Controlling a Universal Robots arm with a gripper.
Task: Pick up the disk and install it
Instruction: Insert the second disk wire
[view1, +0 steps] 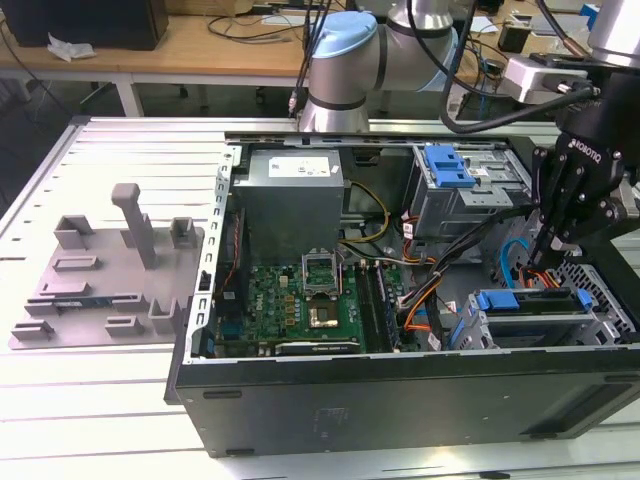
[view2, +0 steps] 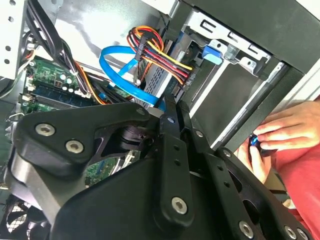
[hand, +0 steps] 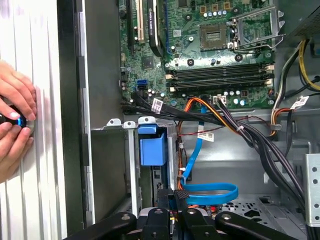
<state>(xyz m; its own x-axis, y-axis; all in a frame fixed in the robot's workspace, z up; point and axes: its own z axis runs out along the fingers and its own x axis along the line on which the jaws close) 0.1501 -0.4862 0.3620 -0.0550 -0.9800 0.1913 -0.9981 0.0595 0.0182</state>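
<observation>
— How is the claw (view1: 553, 243) seen?
— It is lowered into the open computer case (view1: 400, 390) at the exterior view's right, fingers nearly together, probably a power cable pinched.
— Where is the disk (view1: 530, 301) found?
— Seated in the drive cage (view1: 585, 325) just below the claw, blue frame showing. Beyond, the motherboard (view1: 300, 295) is seen; hands (hand: 15, 125) are rested on the tabletop (view1: 120, 150).

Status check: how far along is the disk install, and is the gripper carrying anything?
Mostly done, it seems: the disk lies in the drive cage at the exterior view's right, its blue frame level with the cage top. In hand: probably a power cable. The gripper is nearly shut, with its tips down among the cables beside the cage. Left: I cannot tell whether the disk is fully seated or cabled.
</observation>
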